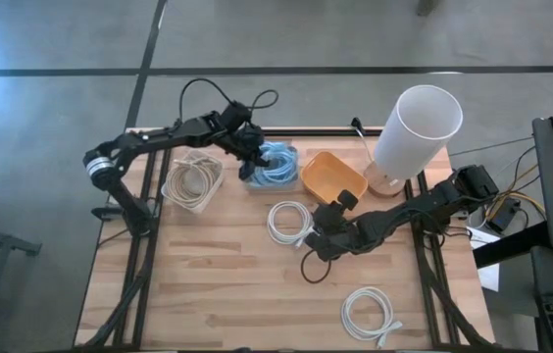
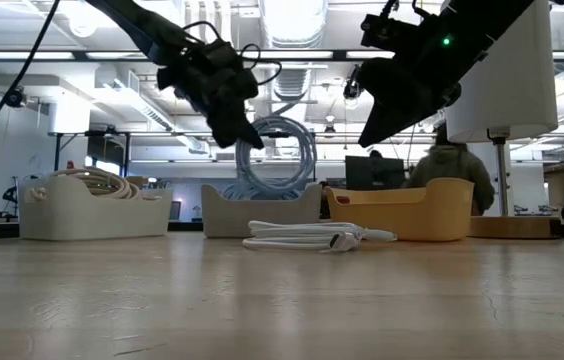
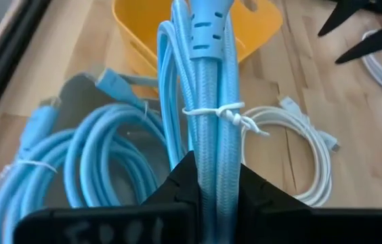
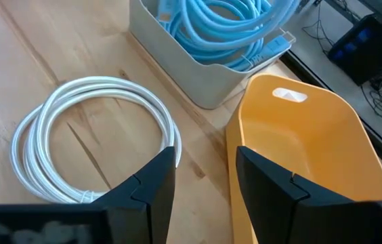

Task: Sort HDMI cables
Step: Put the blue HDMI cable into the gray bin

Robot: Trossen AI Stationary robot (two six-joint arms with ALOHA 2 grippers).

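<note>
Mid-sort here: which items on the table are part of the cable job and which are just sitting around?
In the job:
- light blue cable in the left gripper, over the grey bin
- white cable below the open right gripper
- second white cable, near the front edge
- beige cables in the white bin
- empty orange bin

Just lying about:
- white lamp

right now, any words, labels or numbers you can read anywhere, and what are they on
None can be read for certain.
Pale handwritten marks on the left gripper body, at the left wrist view's lower edge: too blurred to read.
The light blue HDMI cable it holds, the bins and the white cables show no print.
</note>
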